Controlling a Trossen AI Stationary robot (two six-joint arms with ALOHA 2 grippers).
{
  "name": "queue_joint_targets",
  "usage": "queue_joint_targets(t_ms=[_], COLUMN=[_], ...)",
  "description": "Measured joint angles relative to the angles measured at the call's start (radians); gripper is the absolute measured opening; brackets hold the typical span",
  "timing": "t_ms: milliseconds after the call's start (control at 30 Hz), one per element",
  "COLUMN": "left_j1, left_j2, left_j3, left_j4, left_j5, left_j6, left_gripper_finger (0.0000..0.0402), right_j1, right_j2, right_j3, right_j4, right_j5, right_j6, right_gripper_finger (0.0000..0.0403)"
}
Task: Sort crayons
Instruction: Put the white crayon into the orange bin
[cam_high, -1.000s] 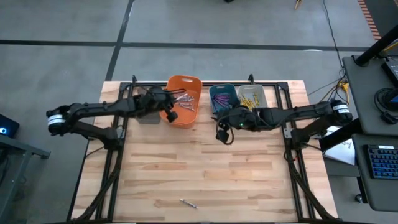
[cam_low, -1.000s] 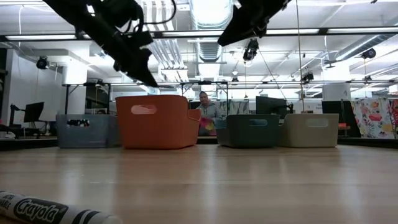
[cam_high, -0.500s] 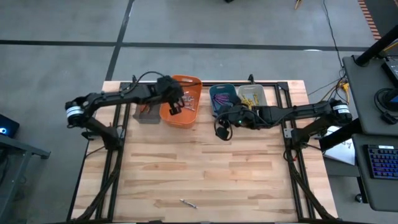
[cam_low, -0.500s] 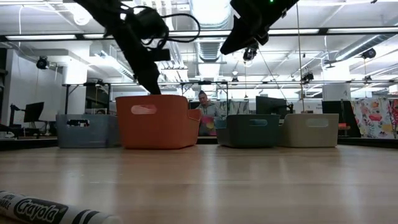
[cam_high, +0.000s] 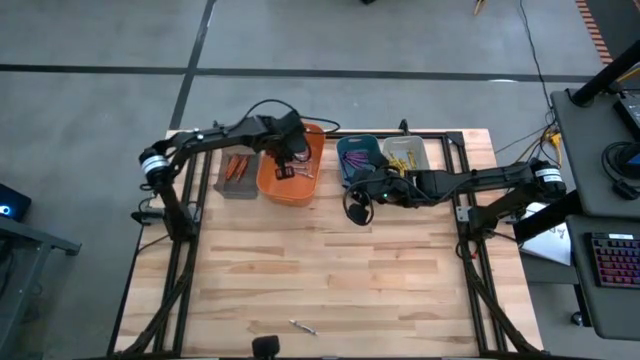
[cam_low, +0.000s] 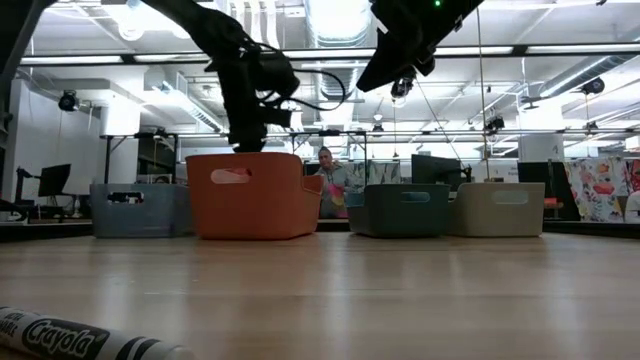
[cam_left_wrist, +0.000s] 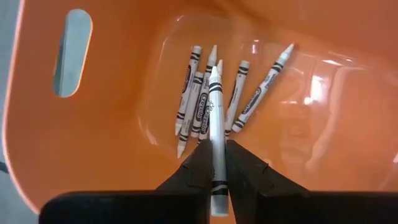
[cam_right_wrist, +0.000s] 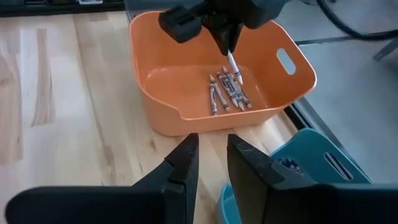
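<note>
We are pinching a light, stiff, snappable white crayon (cam_left_wrist: 214, 118) near its upper end in the left gripper (cam_left_wrist: 215, 163) over the orange bin (cam_left_wrist: 112, 155), while the right gripper (cam_right_wrist: 211, 163) is hanging parted and empty.

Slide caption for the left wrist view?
Left hand holds a white crayon above the white crayons in the orange bin.

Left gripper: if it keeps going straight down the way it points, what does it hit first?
Probably the pile of white crayons on the floor of the orange bin. The left gripper hangs above them, pinching a white crayon whose tip would likely arrive first, though depth is hard to judge.
</note>
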Motion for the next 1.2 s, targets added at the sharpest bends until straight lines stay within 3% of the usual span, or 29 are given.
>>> queue_joint_targets(t_ms=[433, 733, 933, 1200], left_j1=[0.001, -0.052, -0.172, -0.445], left_j2=[0.004, -0.124, -0.244, -0.361], left_j3=[-0.002, -0.002, -0.024, -0.088], left_j4=[0.023, 0.016, 0.021, 0.076], left_j5=[-0.007, 0.031, 0.073, 0.074], left_j6=[-0.014, -0.115, -0.214, -0.313], left_gripper_finger=[0.0064, 0.0064, 0.0059, 0.0058], right_j1=[0.001, 0.004, 0.004, 0.007], right_j2=[0.0, 0.0, 0.0, 0.0], right_j3=[-0.001, -0.001, -0.001, -0.001], right_j4=[0.0, -0.001, -0.001, -0.002], right_j5=[-0.007, -0.008, -0.047, -0.142], right_j6=[0.01, 0.012, 0.016, 0.016], right_gripper_finger=[0.0075, 0.0075, 0.0075, 0.0075])
